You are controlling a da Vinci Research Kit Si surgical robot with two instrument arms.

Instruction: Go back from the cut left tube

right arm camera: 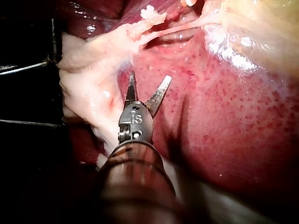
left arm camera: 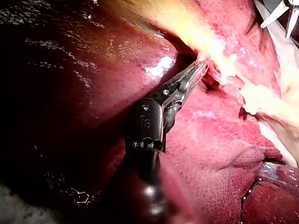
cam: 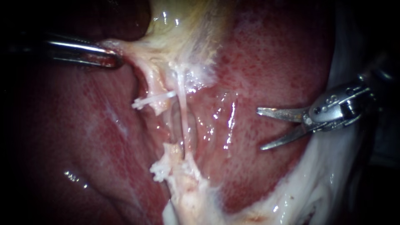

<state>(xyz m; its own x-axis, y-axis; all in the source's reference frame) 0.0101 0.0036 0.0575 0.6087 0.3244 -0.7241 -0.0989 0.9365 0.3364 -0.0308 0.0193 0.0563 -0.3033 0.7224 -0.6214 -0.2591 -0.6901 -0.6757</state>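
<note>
Right instrument [cam: 260, 129]: two blades spread apart, gripping nothing, well apart from the cut left tube [cam: 157, 107]. Wet liver [cam: 258, 62] lay between them. The left tube was in two stumps. The upper stump [cam: 152, 84] carried one white clip [cam: 152, 100]; the lower stump [cam: 171, 152] carried a clip cluster [cam: 159, 170], count unclear. One intact right tube [cam: 181, 100] ran just beside the gap. Left instrument [cam: 112, 58]: jaws clamped on pale tissue [cam: 129, 50] under the gallbladder [cam: 187, 25].
</note>
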